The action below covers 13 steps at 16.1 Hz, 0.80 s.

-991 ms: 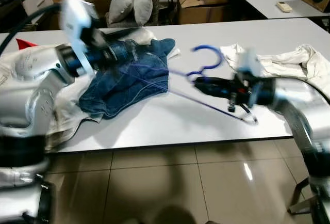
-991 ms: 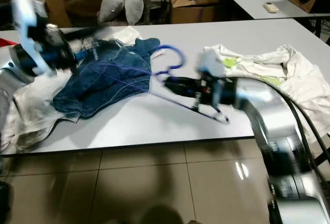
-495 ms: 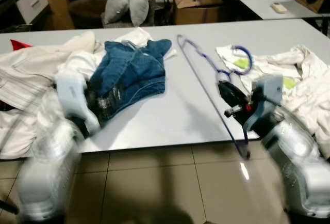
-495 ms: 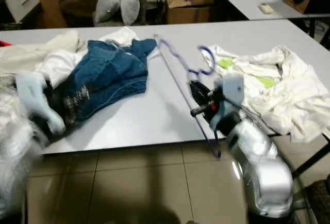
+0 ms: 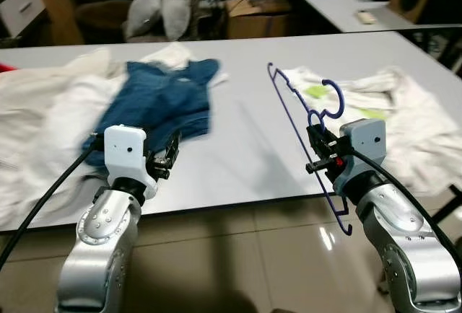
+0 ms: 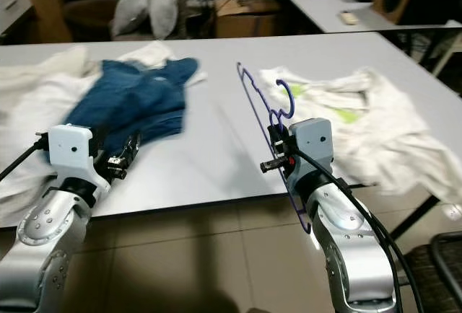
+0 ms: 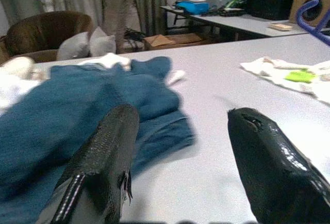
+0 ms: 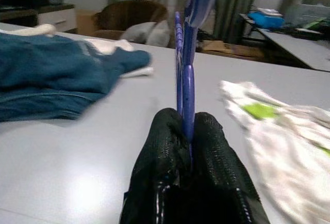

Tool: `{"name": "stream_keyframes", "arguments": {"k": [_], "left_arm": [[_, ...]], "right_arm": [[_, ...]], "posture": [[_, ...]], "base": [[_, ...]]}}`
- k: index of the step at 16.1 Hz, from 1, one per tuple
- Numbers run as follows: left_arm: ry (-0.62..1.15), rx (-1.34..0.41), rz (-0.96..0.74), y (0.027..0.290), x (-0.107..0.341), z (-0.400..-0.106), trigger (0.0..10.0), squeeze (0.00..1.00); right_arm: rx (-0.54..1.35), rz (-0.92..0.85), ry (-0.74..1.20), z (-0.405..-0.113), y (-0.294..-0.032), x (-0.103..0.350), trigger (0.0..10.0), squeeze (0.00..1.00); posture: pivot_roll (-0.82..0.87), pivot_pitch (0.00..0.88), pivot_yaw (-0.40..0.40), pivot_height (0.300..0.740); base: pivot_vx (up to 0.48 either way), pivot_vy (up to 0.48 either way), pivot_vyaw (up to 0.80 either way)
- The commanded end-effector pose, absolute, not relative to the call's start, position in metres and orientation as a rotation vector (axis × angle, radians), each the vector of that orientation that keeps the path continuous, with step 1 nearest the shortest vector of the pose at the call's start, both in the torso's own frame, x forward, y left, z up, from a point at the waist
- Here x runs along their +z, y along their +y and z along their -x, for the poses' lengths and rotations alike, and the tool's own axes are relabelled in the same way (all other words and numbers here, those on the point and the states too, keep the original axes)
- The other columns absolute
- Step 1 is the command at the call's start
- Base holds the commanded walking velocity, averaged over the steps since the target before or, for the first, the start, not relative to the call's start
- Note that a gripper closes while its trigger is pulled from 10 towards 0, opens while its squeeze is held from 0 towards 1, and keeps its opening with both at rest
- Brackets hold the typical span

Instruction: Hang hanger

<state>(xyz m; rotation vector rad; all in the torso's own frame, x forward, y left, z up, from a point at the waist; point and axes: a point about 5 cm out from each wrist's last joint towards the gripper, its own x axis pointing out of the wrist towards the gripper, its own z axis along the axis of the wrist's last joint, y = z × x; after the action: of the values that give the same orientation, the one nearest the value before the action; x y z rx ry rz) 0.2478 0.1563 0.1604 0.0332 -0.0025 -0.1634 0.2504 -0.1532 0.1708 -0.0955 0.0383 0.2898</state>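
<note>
Glossy beige floor tiles (image 5: 238,255) run beneath a long white worktop (image 5: 245,147), and beyond its far edge stand a brown armchair (image 7: 36,30) with pale cushions (image 5: 155,10), a cardboard box (image 5: 253,17) and a second white table (image 5: 339,6) carrying a small remote and a wooden speaker. On the worktop a blue denim garment (image 5: 162,100) lies crumpled toward the left half, overlapping a spread of white cloth (image 5: 36,125) that reaches the left edge, while another white garment (image 5: 404,125) with a green patch covers the right end. The left gripper (image 5: 167,160) hovers at the near edge just beside the denim, its black fingers (image 7: 103,167) spread apart around nothing. The right gripper (image 5: 317,151) sits at the near edge toward the right, its fingers (image 8: 170,157) pressed together on the blue wire hanger (image 5: 292,111). That hanger stands on edge, its hook curling above the white garment and its lower end dipping past the near edge toward the floor.
</note>
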Motion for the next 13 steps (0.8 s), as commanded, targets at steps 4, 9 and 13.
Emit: {"name": "stream_keyframes", "arguments": {"k": [4, 9, 13], "left_arm": [[0.009, -0.175, -0.05, 0.146, 0.158, -0.251, 10.0, 0.0], [-0.004, -0.183, -0.048, 0.145, 0.16, -0.253, 10.0, 0.0], [0.027, -0.236, -0.044, 0.139, 0.157, -0.25, 10.0, 0.0]], "right_arm": [[0.242, 0.073, 0.036, -0.249, -0.159, 0.171, 10.0, 0.0], [0.205, 0.021, 0.049, -0.247, -0.164, 0.168, 10.0, 0.0], [0.205, 0.033, 0.083, -0.245, -0.169, 0.163, 10.0, 0.0]], "posture": [[-0.1, 0.011, 0.017, 0.74], [-0.1, 0.01, 0.025, 0.74], [-0.11, 0.011, 0.034, 0.74]], "base": [[0.0, -0.402, -0.75], [0.0, -0.371, -0.8], [0.0, 0.0, -0.17]]}}
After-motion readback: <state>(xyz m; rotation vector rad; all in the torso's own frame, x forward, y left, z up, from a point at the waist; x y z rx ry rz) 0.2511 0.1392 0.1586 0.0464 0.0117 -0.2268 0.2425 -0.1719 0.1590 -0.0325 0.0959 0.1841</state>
